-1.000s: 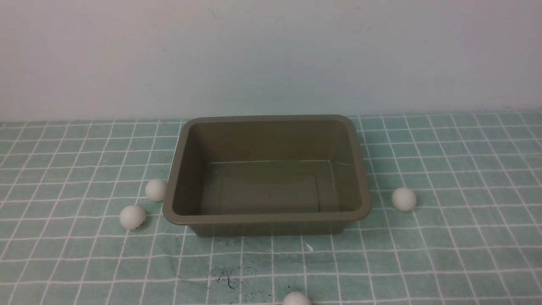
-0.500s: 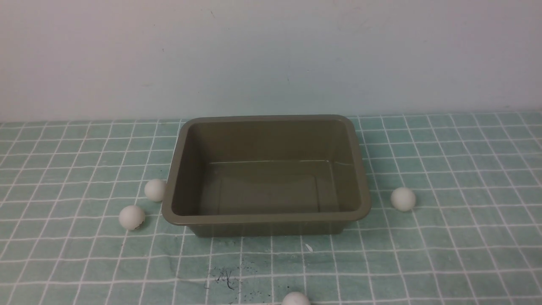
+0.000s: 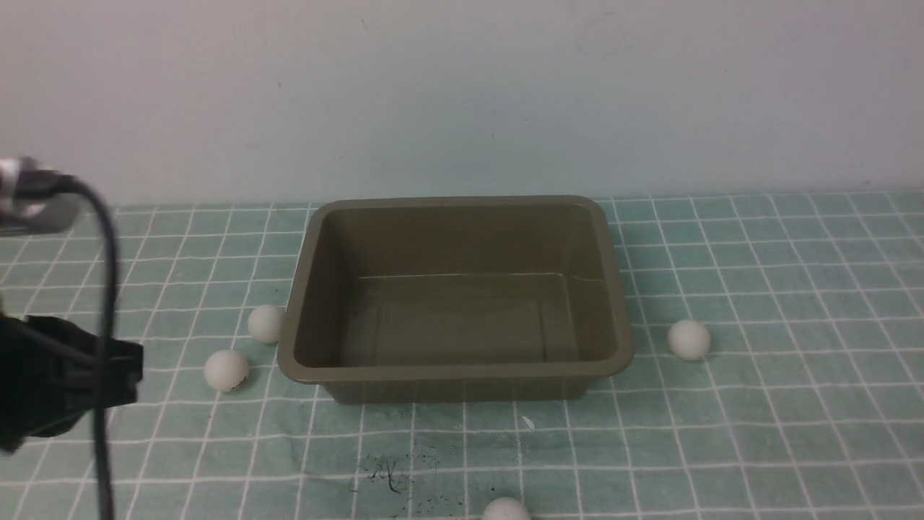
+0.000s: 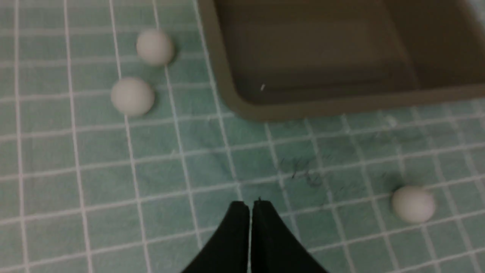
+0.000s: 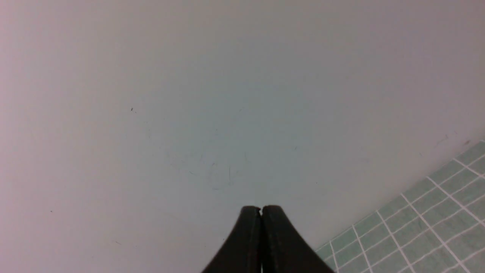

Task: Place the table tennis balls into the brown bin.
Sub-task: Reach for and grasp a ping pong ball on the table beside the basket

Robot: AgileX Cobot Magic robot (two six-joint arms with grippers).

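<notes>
Green checked cloth covers the table, with a pale wall behind. Over the cloth hangs the left gripper, its black fingers pressed together on nothing. The left arm and a dark cable show at the left edge of the front view. Nearest that gripper, beyond a dark smudge, a first ball lies by the cloth's front edge. Farther out sits the bin, upright in mid-table. Its glossy floor is bare, and every ball in view lies outside it. A second ball rests off the bin's front left corner. A third ball lies just beside the left rim, apart from the second. A fourth ball lies near the right wall, clear of it. The right gripper, fingers likewise together and empty, faces the wall, well away from the bin.
</notes>
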